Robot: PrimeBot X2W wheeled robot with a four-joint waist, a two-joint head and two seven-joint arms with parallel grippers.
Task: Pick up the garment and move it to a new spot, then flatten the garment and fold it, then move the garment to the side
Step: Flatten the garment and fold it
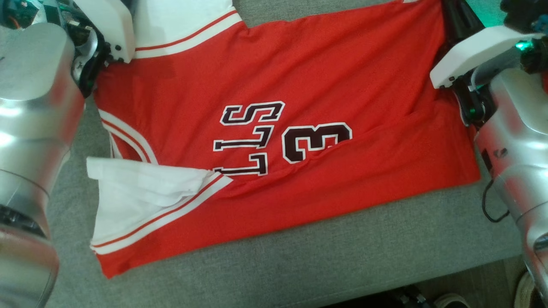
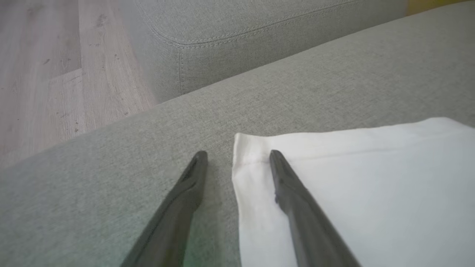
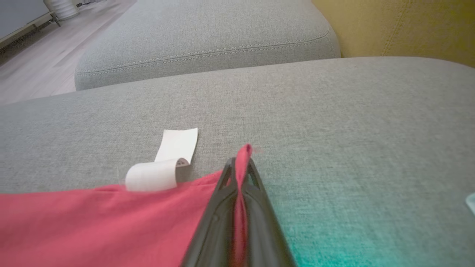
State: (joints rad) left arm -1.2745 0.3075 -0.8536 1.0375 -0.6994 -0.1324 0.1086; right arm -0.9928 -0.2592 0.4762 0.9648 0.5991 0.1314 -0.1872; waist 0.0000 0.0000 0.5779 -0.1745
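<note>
The garment [image 1: 299,77] is a red jersey with white sleeves and dark lettering, spread across the grey sofa seat [image 1: 342,256]. In the left wrist view my left gripper [image 2: 237,157] stands open over a corner of a white sleeve [image 2: 371,185]. One finger is on the cloth and the other on the bare cushion beside the sleeve's edge. In the right wrist view my right gripper [image 3: 240,163] is shut on a pinch of the jersey's red hem [image 3: 92,222], which pokes up between the fingertips. A white label [image 3: 163,167] curls out of the hem just to the left.
A second grey cushion [image 3: 204,40] lies beyond the seat, with a yellow cushion [image 3: 400,26] beside it. Wooden floor [image 2: 48,74] runs past the sofa's edge. The nearer white sleeve [image 1: 141,188] is folded over the jersey's front corner. A dark cable [image 1: 492,205] hangs by my right forearm.
</note>
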